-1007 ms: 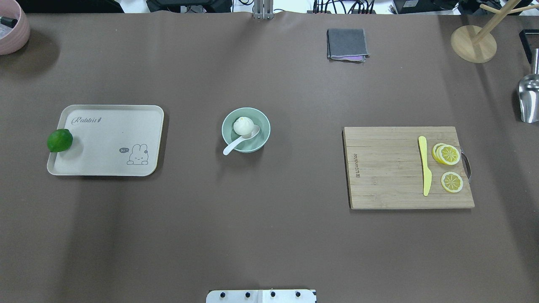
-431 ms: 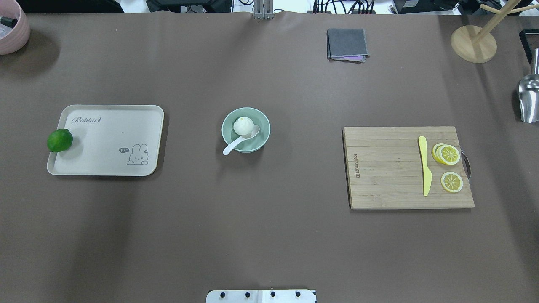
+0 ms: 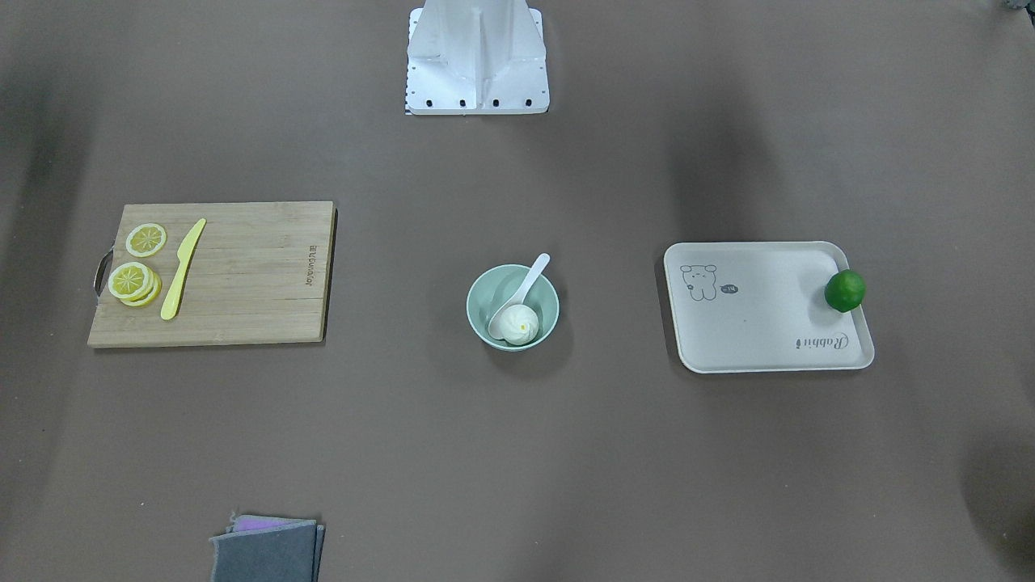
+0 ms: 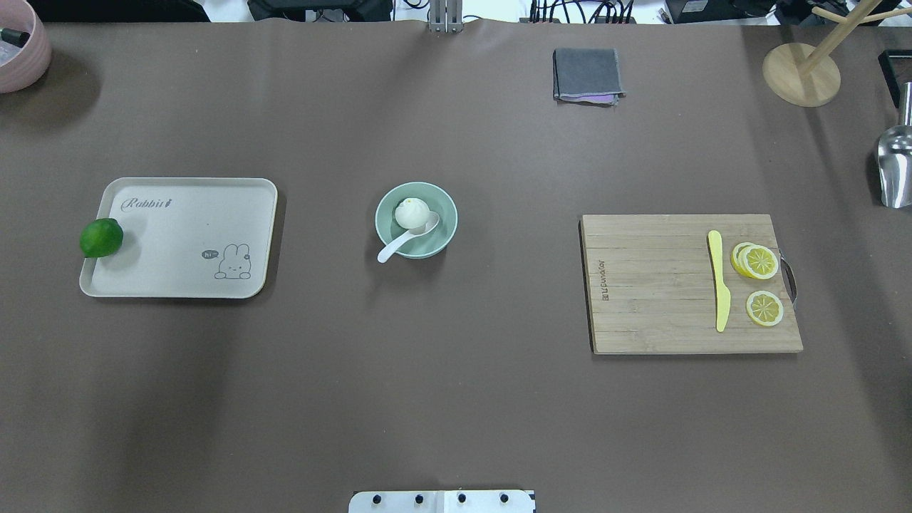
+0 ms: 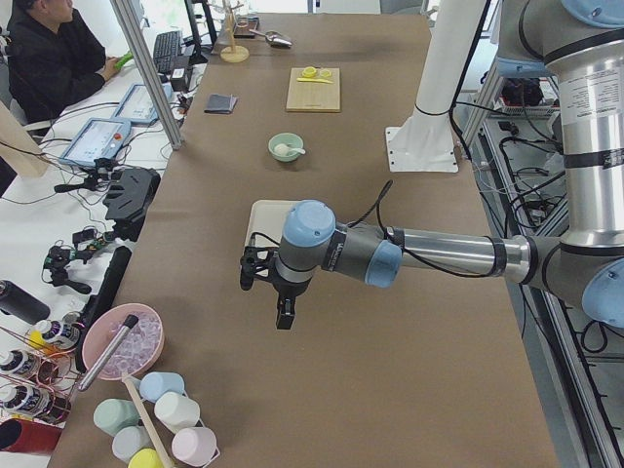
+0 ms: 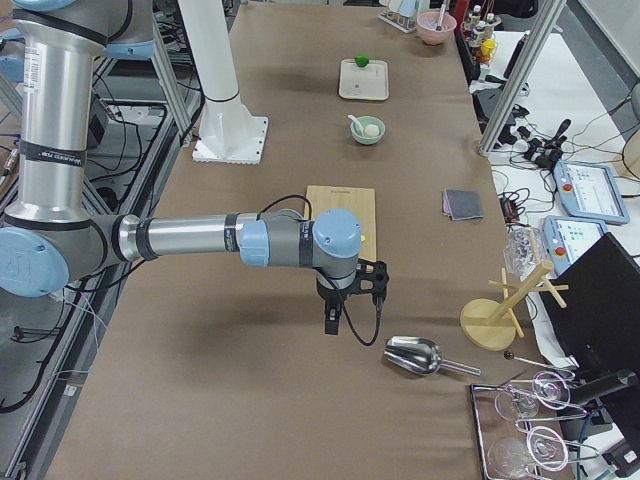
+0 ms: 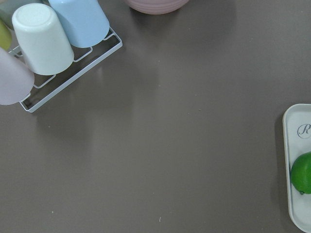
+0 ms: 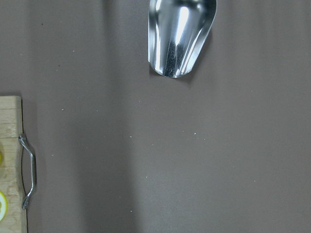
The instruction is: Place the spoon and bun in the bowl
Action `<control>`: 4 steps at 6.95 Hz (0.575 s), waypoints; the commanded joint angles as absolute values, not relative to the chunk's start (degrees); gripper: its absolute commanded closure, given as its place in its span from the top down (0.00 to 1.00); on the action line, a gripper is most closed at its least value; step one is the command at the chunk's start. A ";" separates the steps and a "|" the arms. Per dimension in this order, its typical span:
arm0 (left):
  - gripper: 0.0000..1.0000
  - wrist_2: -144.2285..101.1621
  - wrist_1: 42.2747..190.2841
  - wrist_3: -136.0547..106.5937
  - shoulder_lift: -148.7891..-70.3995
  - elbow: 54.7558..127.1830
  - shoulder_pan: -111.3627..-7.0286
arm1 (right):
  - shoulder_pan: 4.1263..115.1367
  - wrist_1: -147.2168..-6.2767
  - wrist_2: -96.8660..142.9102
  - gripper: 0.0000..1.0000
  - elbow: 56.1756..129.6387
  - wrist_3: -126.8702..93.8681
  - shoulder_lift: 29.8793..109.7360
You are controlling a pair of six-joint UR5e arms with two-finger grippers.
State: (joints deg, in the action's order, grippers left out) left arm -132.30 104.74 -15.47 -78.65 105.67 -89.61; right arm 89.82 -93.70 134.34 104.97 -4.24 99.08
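The pale mint-green bowl (image 4: 449, 214) stands at the table's middle. The white bun (image 4: 412, 212) lies inside it. The white spoon (image 4: 395, 247) rests with its scoop in the bowl beside the bun and its handle over the near-left rim. They also show in the front view: bowl (image 3: 473, 303), bun (image 3: 518, 323), spoon (image 3: 530, 275). My left gripper (image 5: 283, 317) hangs above the table far to the left of the bowl. My right gripper (image 6: 333, 322) hangs far to the right. Neither holds anything visible, and both are open.
A cream tray (image 4: 185, 242) with a green lime (image 4: 100, 237) lies left of the bowl. A wooden cutting board (image 4: 655, 285) with a yellow knife (image 4: 719, 281) and lemon slices (image 4: 759, 262) lies right. A grey cloth (image 4: 586, 75), metal scoop (image 4: 894, 167), wooden stand (image 4: 801, 71) and pink bowl (image 4: 21, 50) line the far edge.
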 commanded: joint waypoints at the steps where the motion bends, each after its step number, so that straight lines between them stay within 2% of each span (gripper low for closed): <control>1: 0.98 -132.28 105.03 -15.91 -78.58 105.64 -89.30 | 89.74 -93.69 134.38 1.00 105.03 -4.31 98.62; 4: 0.98 -132.36 105.03 -15.82 -78.49 105.29 -89.38 | 89.30 -93.69 134.38 1.00 105.03 -4.40 98.53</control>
